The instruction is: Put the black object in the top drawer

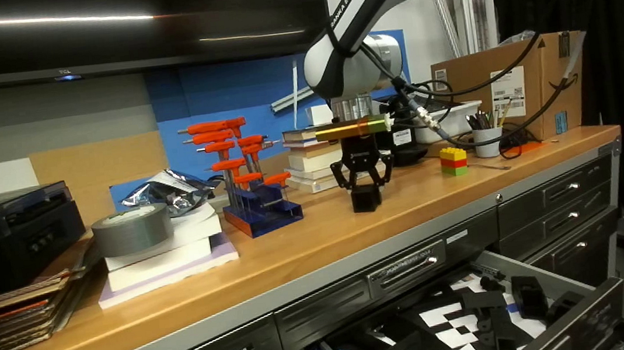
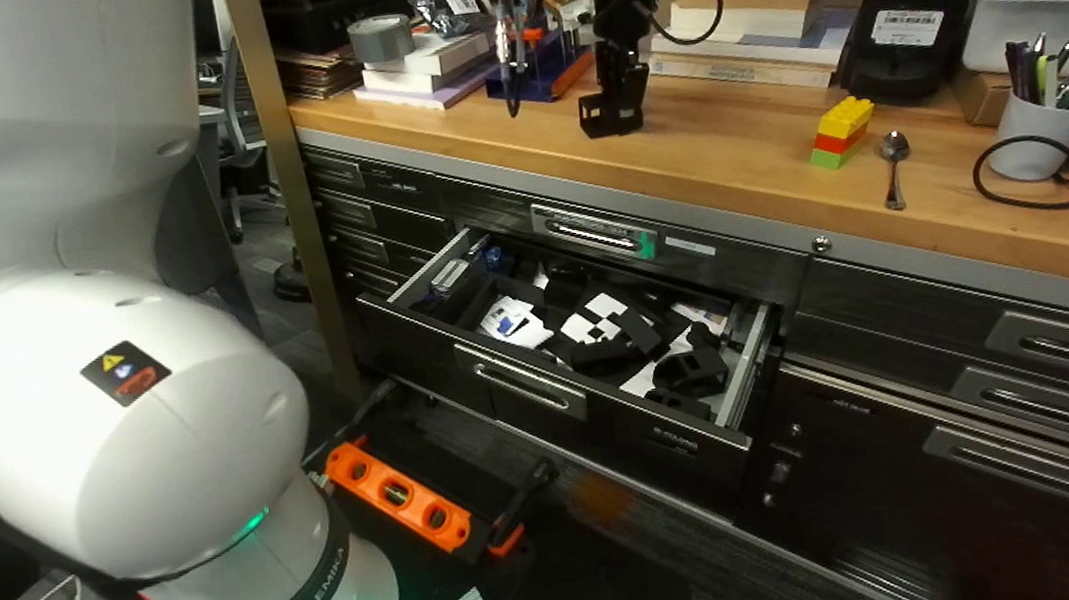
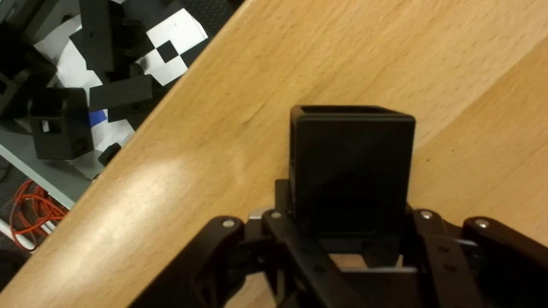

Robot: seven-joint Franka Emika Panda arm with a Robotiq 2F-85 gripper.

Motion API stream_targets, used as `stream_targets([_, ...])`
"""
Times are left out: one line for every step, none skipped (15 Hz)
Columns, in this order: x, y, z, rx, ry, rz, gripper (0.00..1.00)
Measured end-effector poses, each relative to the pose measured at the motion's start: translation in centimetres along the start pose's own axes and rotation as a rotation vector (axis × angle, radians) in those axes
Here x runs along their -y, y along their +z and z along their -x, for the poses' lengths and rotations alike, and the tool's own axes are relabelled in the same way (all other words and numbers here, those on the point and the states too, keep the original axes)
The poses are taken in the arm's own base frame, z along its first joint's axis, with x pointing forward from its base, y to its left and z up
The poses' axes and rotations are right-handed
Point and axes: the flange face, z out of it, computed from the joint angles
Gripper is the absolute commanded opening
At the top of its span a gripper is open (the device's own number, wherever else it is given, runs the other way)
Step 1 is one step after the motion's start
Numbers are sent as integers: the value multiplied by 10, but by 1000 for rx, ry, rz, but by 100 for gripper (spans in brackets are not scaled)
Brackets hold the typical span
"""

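Wooden bench [image 1: 297,253] in all views; dark screen [image 1: 120,35], far left, in an exterior view alone. Second drawer [image 2: 524,387] down open, near side: whole in an exterior view, cropped in wrist view. Gripper [image 1: 366,192] over bench, clamped on black object [image 3: 353,171].

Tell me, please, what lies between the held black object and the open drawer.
In the wrist view, bare worktop separates the black object from the open drawer; an exterior view adds a shut drawer front.
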Motion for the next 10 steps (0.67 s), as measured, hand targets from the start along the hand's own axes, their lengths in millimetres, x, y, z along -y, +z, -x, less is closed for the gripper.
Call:
stream_targets([-6, -3, -1, 0, -2, -2, 31])
stream_targets([-13, -7, -2, 0, -2, -6, 31])
stream_targets([-23, -12, -2, 2, 1, -11, 31])
stream_targets([-33, -17, -1, 5, 6, -16, 31])
stream_targets([-45, -22, 1, 10, 14, -22, 31])
stream_targets([-57, -26, 3, 15, 23, -27, 31])
stream_targets([-69, -28, 6, 21, 34, -28, 31])
stream_targets([-81, -29, 9, 27, 44, -26, 31])
stream_targets([-93, -28, 13, 35, 47, -20, 31])
stream_targets([-104, -25, 17, 45, 42, -13, 31])
